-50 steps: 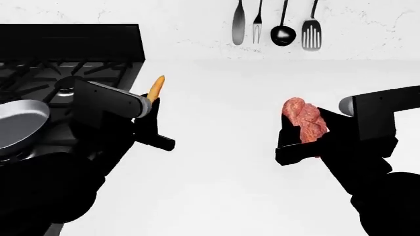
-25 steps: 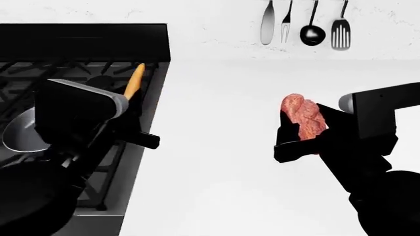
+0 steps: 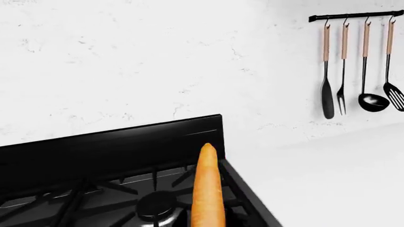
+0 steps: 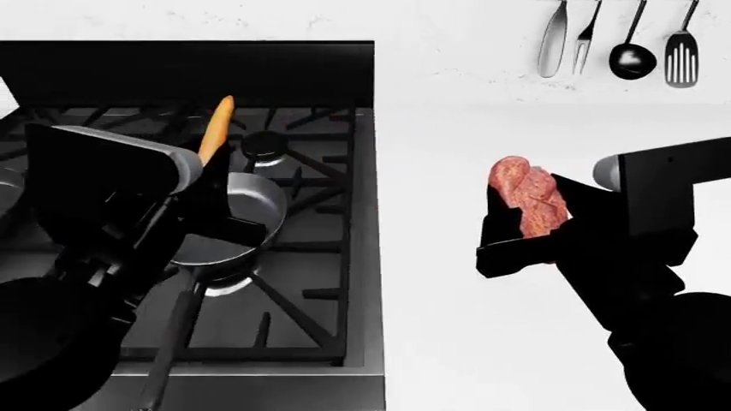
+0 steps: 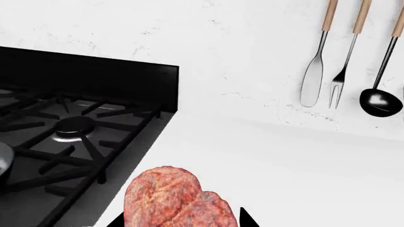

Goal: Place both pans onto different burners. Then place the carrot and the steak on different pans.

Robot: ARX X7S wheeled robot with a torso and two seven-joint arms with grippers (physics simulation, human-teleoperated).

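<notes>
My left gripper [image 4: 219, 187] is shut on the orange carrot [image 4: 215, 127] and holds it above the black stove [image 4: 331, 282], over the far rim of the grey steel pan [image 4: 246, 210]. That pan sits on the front right burner with its thin handle [image 4: 171, 338] pointing toward me. The rear right burner [image 4: 265, 145] is bare. The left wrist view shows the carrot [image 3: 207, 189] above a burner [image 3: 158, 208]. My right gripper [image 4: 522, 227] is shut on the red steak [image 4: 528, 199] over the white counter, right of the stove. The steak also shows in the right wrist view [image 5: 177, 201]. The black pan is hidden.
A rail of hanging utensils [image 4: 617, 43] is on the back wall at the right. The stove's raised black back panel [image 4: 194, 73] runs along the wall. The white counter [image 4: 480, 342] extends right of the stove. My left arm covers the stove's left half.
The head view has shifted left, so the stove and grey pan now sit nearer the middle. My left gripper with the carrot has moved from the counter's edge to above the pan. The right gripper still holds the steak.
</notes>
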